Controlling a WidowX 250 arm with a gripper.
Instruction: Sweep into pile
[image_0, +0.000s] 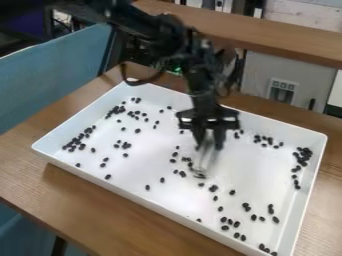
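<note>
The black hand (209, 144) is over the middle of the tray, fingers pointing down and, as far as I can make out, closed on a pale, see-through tool (206, 159), which I take for the sweeper. Its lower end is down at the tray floor, or very nearly, among a loose handful of dark beans (182, 174); I can't tell whether it actually touches any of them.

From here the job looks a good way from finished. There's no single pile. The beans lie thickest in a band by the left wall and in a tight clump (303, 155) by the right wall, with another small group along the far side. Between those, singles and pairs are strewn over the middle and down towards the near right corner. All of that would have to be brought together, and I'd guess it needs many more strokes.

Above the hand, the arm (160, 34) slants in from the far left and bends at the wrist so its last part hangs almost straight down. The white tray (167, 209) sits on a wooden table (40, 180), a blue panel (53, 75) off to the left.
</note>
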